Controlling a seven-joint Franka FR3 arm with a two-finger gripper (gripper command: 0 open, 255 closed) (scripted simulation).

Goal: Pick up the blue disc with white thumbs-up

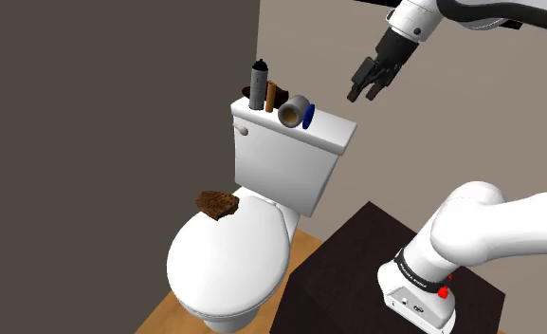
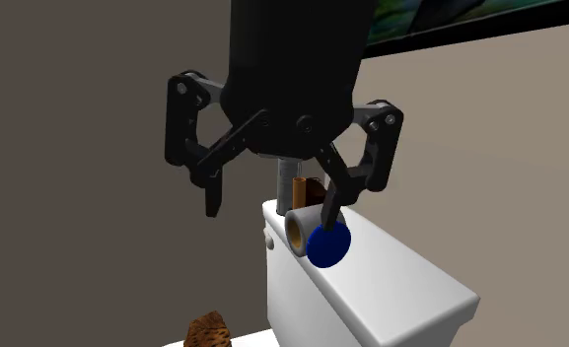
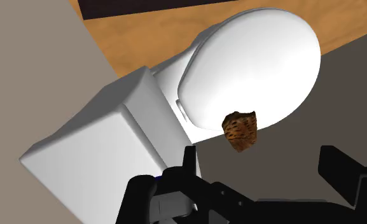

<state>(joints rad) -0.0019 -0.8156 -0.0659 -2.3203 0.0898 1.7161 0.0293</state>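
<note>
A blue disc (image 1: 308,116) stands on edge on the white toilet tank lid (image 1: 330,133), leaning against a tan-and-grey can (image 1: 293,112) that lies on its side. Its face looks plain blue from here; no white mark can be made out. My gripper (image 1: 362,95) hangs open in the air, above the tank and off towards the shoulder view's right of the disc, holding nothing. In the second exterior view the open gripper (image 2: 270,207) looms in front of the blue disc (image 2: 327,244) and the can (image 2: 299,229). The wrist view has the open gripper (image 3: 259,162) over the tank (image 3: 105,146).
A grey bottle (image 1: 258,83) and a brown cylinder (image 1: 270,95) stand behind the can on the lid. A brown lump (image 1: 217,203) lies on the closed toilet seat (image 1: 228,256). Walls stand close behind the tank. My dark stand (image 1: 356,275) is beside the toilet.
</note>
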